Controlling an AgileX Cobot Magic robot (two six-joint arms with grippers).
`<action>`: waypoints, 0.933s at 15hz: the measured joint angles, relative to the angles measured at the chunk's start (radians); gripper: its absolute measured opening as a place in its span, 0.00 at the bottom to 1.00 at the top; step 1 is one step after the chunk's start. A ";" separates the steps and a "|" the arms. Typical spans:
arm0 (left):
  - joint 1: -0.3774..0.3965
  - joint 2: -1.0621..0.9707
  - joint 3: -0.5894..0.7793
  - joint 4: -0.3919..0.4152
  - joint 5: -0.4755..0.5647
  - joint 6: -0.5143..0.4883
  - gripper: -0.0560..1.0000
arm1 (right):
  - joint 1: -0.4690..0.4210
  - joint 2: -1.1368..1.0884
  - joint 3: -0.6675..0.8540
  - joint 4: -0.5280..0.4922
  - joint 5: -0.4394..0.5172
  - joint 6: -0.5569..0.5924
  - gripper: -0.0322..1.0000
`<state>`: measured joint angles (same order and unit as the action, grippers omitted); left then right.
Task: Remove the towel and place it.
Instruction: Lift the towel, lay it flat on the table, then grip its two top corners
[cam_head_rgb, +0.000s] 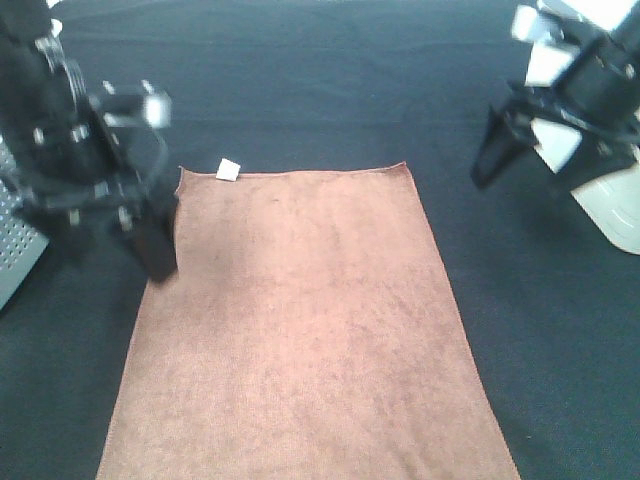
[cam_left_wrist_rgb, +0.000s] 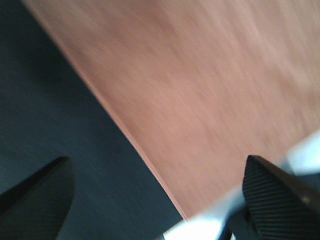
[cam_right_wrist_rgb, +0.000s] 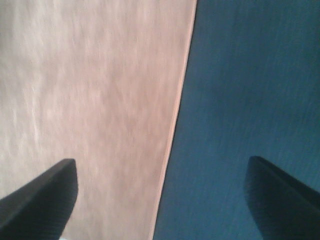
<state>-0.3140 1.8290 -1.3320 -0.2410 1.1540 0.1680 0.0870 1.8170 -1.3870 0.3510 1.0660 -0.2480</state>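
Left arm (cam_head_rgb: 90, 170) tilted over edge of rectangular brown terry towel (cam_head_rgb: 300, 330), right arm (cam_head_rgb: 570, 110) well apart, both jaws spread, dark surface (cam_head_rgb: 330, 90).

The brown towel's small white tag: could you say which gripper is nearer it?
Left. The left gripper hangs left of the small white tag; the right gripper sits beyond the brown towel's opposite edge.

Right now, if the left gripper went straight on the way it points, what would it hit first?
Most likely the side edge of the towel: the open left gripper straddles it, one finger over cloth, the other over the dark table cover. Nothing shows in between, though height is unclear.
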 joint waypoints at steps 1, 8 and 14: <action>0.044 0.043 -0.058 0.005 -0.026 0.001 0.86 | 0.000 0.034 -0.052 0.001 0.001 0.000 0.84; 0.139 0.388 -0.478 0.023 -0.029 -0.024 0.86 | 0.000 0.113 -0.110 0.042 -0.062 0.014 0.85; 0.190 0.548 -0.648 0.010 -0.005 -0.027 0.86 | 0.000 0.402 -0.386 0.071 -0.053 -0.033 0.85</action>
<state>-0.1240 2.3770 -1.9800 -0.2310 1.1490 0.1410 0.0870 2.2190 -1.7730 0.4220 1.0130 -0.2810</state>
